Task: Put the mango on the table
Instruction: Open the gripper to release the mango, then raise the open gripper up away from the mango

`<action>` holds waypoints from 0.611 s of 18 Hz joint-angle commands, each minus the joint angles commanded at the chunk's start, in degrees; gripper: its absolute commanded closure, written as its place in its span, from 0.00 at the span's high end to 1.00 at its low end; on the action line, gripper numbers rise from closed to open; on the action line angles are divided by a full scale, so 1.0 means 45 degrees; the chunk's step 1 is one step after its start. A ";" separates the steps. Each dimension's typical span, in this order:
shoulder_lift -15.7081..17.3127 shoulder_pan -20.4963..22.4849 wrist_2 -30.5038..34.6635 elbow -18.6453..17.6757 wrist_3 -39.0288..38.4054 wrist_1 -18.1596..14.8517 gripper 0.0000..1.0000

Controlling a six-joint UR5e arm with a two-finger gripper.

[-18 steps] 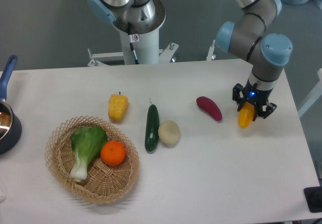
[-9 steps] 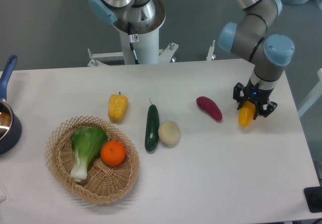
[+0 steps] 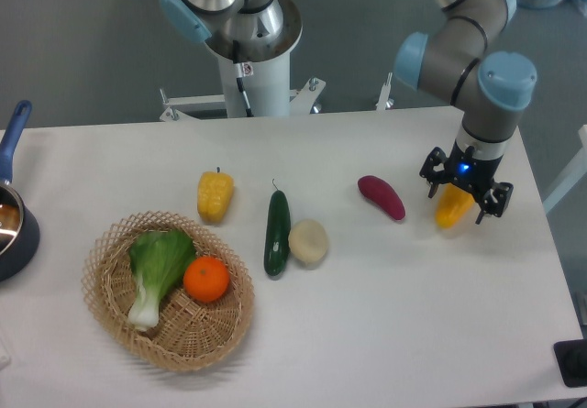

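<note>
The claw (image 3: 466,189) is hanging low over the far right part of the tabletop (image 3: 394,316), with the mango (image 3: 454,207) lying right between and just under its fingers. The fingers are standing spread to either side of the fruit rather than pinching it, and a gap seems to be showing between each black fingertip and the yellow skin, though from this single view it is hard to be sure that contact is fully broken. The mango appears to be resting on the white surface, with a soft shadow directly beneath it.

Judging from that, the release step is in hand: the fruit is down and the grip is opening or already open. What the next move calls for is a straight lift of the claw, so that neither finger is dragging or rolling the mango as it clears. The fruit is rounded and smooth, so a sideways nudge could send it rolling.

To the left of the claw, near but apart, a purple sweet potato (image 3: 381,196) is lying. Further left are sitting a pale round vegetable (image 3: 308,241), a dark cucumber (image 3: 277,232) and a yellow pepper (image 3: 215,195), and well away on that side a wicker basket (image 3: 112,312) is holding greens and an orange.
</note>
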 joint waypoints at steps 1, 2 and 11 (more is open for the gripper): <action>0.0156 -0.0333 0.0039 0.0255 -0.0103 -0.0117 1.00; 0.0351 -0.0587 0.0040 0.0471 -0.0201 -0.0157 1.00; 0.2266 -0.0982 0.0000 0.2170 -0.0105 -0.3904 1.00</action>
